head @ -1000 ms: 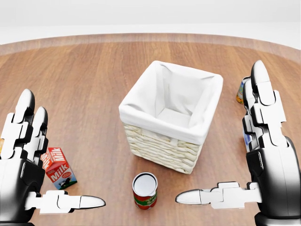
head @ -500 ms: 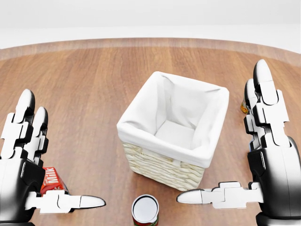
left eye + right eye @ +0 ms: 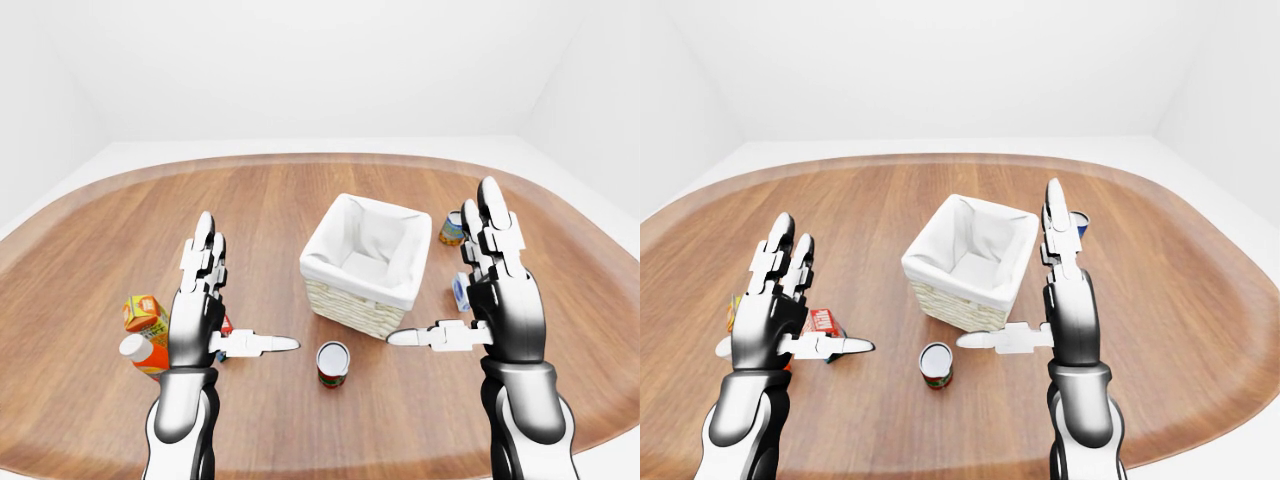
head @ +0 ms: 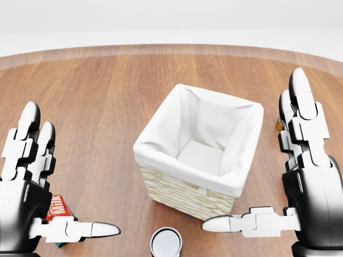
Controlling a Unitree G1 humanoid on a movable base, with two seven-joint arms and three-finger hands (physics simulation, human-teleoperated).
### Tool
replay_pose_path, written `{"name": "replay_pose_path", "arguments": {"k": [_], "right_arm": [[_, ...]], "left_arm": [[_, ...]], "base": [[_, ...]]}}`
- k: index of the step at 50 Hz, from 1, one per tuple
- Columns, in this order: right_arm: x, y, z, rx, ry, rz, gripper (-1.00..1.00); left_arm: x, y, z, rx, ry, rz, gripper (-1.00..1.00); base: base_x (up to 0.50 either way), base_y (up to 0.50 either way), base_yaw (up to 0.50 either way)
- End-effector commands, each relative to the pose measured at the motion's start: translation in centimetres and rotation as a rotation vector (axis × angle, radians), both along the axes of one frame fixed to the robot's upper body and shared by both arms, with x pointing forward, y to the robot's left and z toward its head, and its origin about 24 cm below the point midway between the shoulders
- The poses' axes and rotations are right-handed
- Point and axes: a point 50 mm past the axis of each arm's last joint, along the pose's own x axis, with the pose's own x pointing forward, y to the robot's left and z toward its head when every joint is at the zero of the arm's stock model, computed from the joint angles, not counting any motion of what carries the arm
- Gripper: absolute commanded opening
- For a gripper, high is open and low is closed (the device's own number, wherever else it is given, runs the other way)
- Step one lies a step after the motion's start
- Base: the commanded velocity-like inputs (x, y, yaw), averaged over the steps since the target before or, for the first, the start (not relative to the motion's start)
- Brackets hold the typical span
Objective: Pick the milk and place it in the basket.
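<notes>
Hovering over the bench (image 3: 300, 190), both hands' fingers (image 4: 28, 134) spread wide, holding nothing. Milk carton (image 4: 58, 208) half hidden behind left hand (image 4: 24, 201); wicker basket (image 4: 199, 152) between hands.

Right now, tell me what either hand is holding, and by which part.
Nothing is held. The left hand and right hand are both open, fingers spread, above the table. The milk carton stands untouched behind the left hand.
</notes>
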Motion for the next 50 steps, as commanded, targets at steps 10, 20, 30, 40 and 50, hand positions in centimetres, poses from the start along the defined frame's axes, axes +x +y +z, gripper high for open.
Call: {"name": "replay_pose_path", "arguments": {"k": [10, 20, 30, 40, 50], "right_arm": [[-0.2, -0.1, 0.0, 0.009, -0.002, -0.01, 1.0], [-0.3, -0.1, 0.2, 0.012, -0.012, -0.005, 1.0], [-0.3, -0.1, 0.1, 0.015, -0.006, 0.001, 1.0], [-0.2, 0.1, 0.0, 0.013, 0.001, 0.005, 1.0], [-0.2, 0.0, 0.0, 0.016, 0.002, 0.006, 1.0]], "left_arm": [[0.1, -0.1, 0.2, -0.02, -0.008, -0.036, 1.0], [0.3, 0.5, 1.2, 0.066, -0.052, -0.013, 1.0], [0.7, 1.1, 2.3, 0.192, -0.086, 0.003, 1.0], [2.1, 2.5, 2.1, 0.309, -0.064, 0.059, 1.0], [3.7, 4.3, 2.1, 0.397, -0.07, 0.125, 1.0]], "base": [[0.09, 0.0, 0.0], [0.0, 0.0, 0.0], [0.0, 0.0, 0.0], [0.0, 0.0, 0.0], [0.0, 0.0, 0.0]]}}
